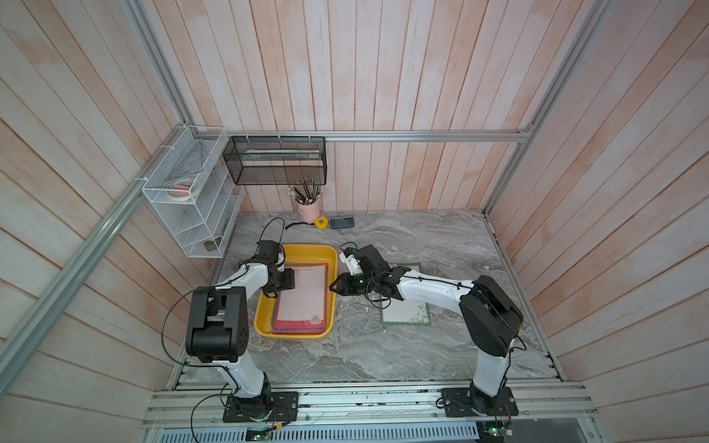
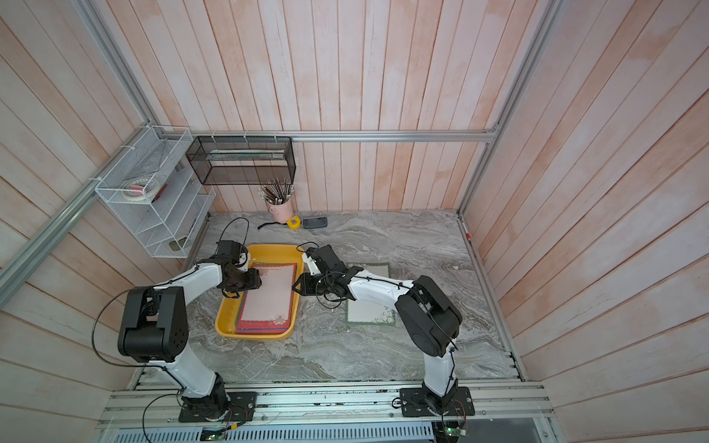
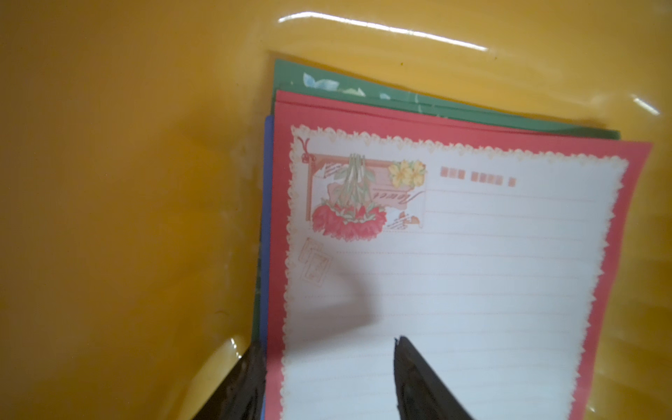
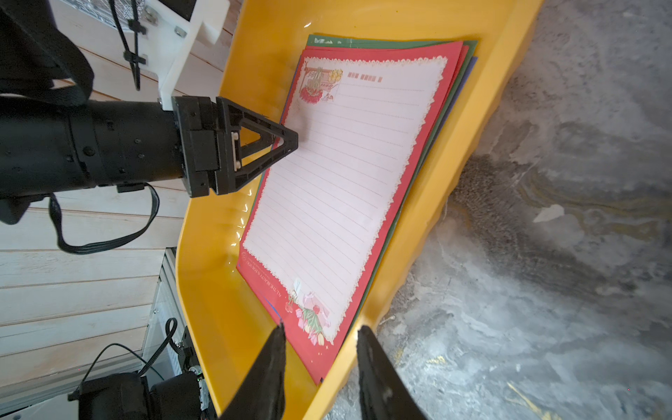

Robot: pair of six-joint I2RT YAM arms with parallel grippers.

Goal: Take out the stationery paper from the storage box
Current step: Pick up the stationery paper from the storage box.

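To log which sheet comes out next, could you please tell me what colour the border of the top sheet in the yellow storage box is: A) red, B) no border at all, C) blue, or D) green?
A: the top sheet in the storage box has a red border around its pale lined centre; green and blue show only on the sheets beneath.

Top views high, looking down; wrist views close, sharing storage box (image 3: pixel 109 182).
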